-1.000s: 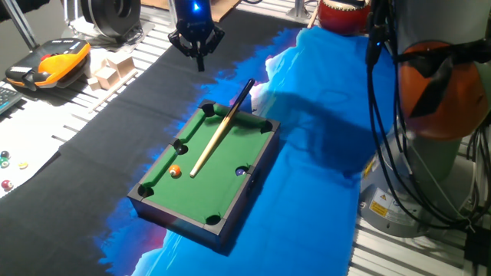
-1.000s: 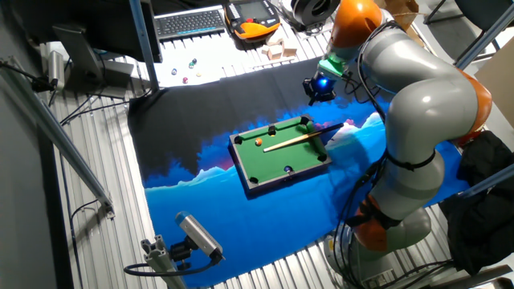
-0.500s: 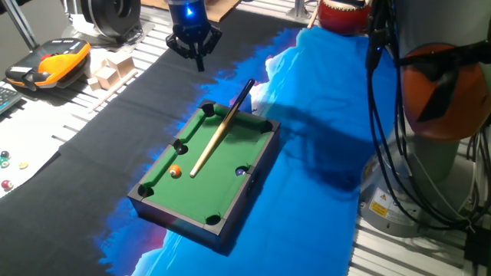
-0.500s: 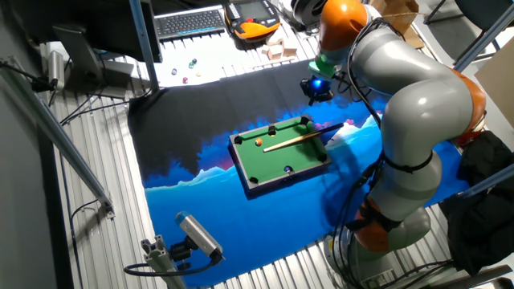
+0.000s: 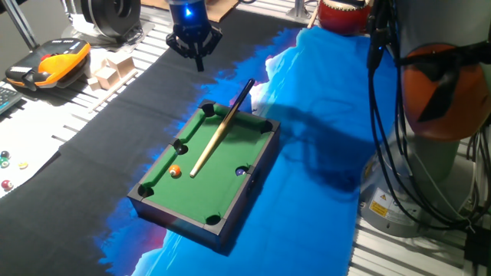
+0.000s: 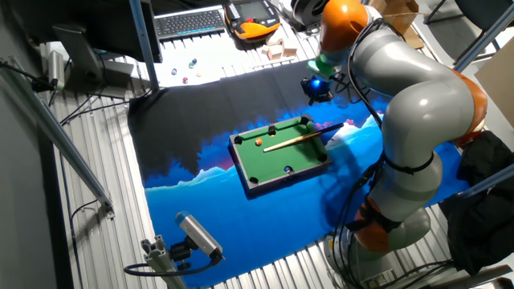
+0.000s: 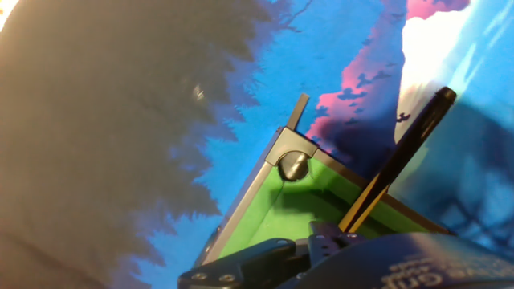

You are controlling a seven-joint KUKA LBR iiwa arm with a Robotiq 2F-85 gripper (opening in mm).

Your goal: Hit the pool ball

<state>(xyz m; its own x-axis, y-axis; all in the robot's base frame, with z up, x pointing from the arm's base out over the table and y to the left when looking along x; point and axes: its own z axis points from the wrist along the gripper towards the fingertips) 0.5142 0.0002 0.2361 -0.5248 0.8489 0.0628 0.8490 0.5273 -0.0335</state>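
One fixed view: ball (image 5: pixel 175 171) sits on the mini table (image 5: pixel 230 195), just beside the cue (image 5: pixel 220 130) tip. Gripper (image 5: pixel 198 60) hangs beyond the table's far end, holding nothing; the jaws stand shut. Other fixed view: same ball (image 6: pixel 259 143), no readable writing. Hand view: table corner pocket (image 7: pixel 291 166), cue butt overhanging.

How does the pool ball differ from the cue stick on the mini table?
The pool ball is tiny, round and orange; the cue stick is long, thin and tan with a dark butt. The ball sits wholly on the green felt near a side pocket; the stick lies diagonally, its dark end jutting past the mini table's rim. Neither is touched by the gripper, which hangs apart over the black cloth.
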